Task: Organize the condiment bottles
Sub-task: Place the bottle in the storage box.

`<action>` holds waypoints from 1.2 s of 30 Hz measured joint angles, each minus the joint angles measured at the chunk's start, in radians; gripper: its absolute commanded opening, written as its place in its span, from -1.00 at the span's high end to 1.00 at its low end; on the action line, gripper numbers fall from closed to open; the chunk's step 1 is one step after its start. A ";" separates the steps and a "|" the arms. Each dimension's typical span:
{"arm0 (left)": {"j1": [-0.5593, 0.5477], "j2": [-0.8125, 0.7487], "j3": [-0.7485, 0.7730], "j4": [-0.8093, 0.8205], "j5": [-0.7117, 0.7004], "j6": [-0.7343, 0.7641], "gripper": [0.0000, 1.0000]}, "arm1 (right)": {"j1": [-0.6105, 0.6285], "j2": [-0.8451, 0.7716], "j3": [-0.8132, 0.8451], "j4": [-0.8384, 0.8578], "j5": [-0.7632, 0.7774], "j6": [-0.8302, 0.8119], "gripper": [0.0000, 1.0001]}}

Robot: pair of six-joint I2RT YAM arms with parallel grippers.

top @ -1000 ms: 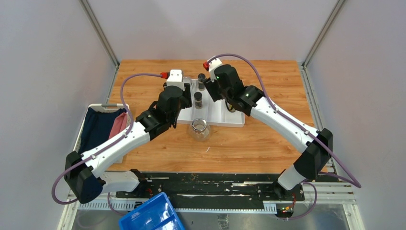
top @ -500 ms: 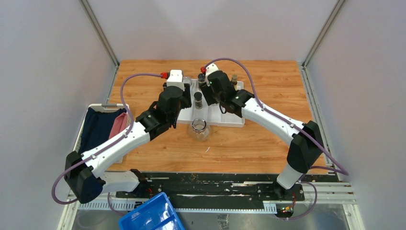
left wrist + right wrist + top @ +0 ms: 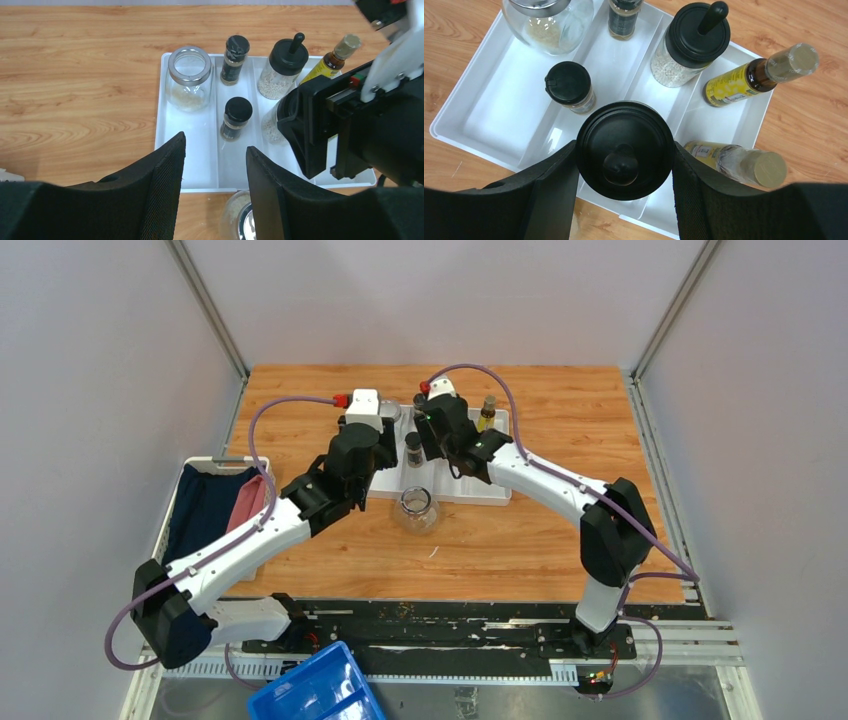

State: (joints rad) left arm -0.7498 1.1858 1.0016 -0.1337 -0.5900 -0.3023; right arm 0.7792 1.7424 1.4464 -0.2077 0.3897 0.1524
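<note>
A white divided tray [image 3: 482, 486] sits mid-table. My right gripper [image 3: 624, 152] is shut on a round black-capped bottle [image 3: 624, 150] over the tray's third compartment [image 3: 659, 212]. Behind it stands the second round bottle [image 3: 689, 45]. Two dark shakers [image 3: 569, 92] [image 3: 624, 17] stand in the second compartment. A glass jar [image 3: 546, 22] is in the first. One oil bottle [image 3: 754, 75] and another [image 3: 736, 162] are in the last compartment. My left gripper [image 3: 215, 145] is open and empty above the tray's near edge [image 3: 192, 187]. A second glass jar [image 3: 416, 510] stands on the table in front of the tray.
A bin with dark blue and pink cloths [image 3: 215, 505] sits at the table's left edge. A blue crate [image 3: 315, 692] is below the near edge. Grey walls close in on both sides and the back.
My right arm has come down towards the tray with the round bottle, uncovering an oil bottle at the tray's back right. My left arm has barely moved.
</note>
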 measured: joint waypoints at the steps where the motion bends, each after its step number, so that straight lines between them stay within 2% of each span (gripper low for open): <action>1: 0.000 -0.004 0.000 0.000 -0.002 0.000 -0.08 | -0.002 0.008 0.000 0.001 0.001 0.007 1.00; 36: 0.000 0.014 -0.018 0.001 -0.006 0.003 -0.08 | -0.088 0.084 -0.050 0.075 -0.053 0.076 1.00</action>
State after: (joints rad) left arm -0.7498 1.1995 0.9833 -0.1326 -0.5964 -0.2989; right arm 0.6910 1.8263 1.3968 -0.1329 0.3367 0.2279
